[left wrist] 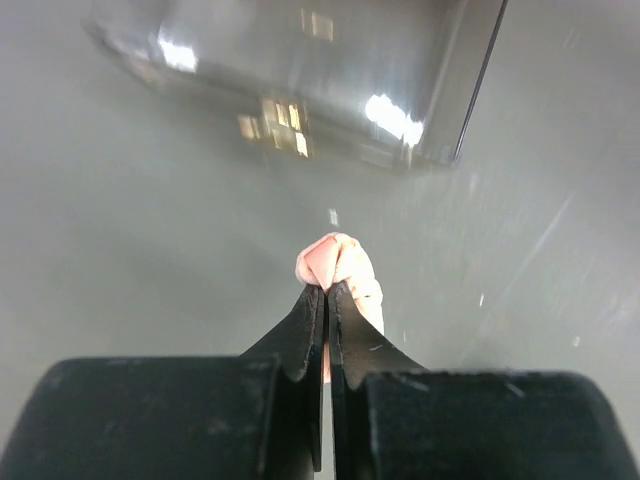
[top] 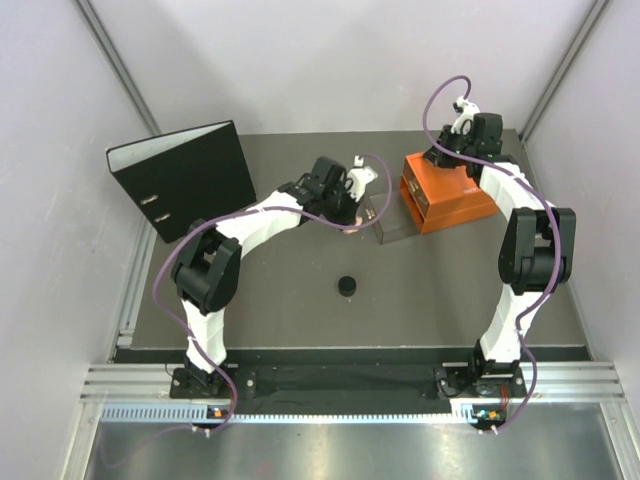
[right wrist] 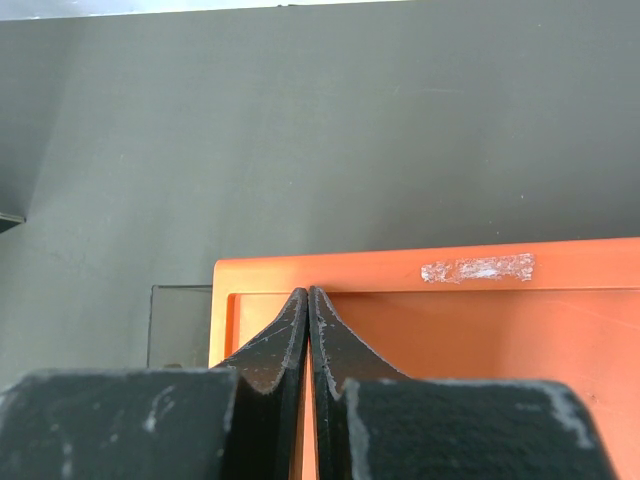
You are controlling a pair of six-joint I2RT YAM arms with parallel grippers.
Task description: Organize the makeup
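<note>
My left gripper (left wrist: 327, 288) is shut on the edge of the soft pink-tan puff (left wrist: 338, 260) and holds it just above the dark table. In the top view this gripper (top: 352, 212) is beside the left side of a clear plastic box (top: 388, 222). The small black round jar (top: 346, 285) stands alone on the table in front of it. My right gripper (right wrist: 307, 292) is shut and empty, over the far left corner of the orange wooden box (right wrist: 470, 340). The tube, the stick and the small bottles are not in view.
A black ring binder (top: 185, 178) stands at the back left. The orange box (top: 450, 195) sits at the back right, next to the clear box, which also shows in the left wrist view (left wrist: 300, 70). White walls close in both sides.
</note>
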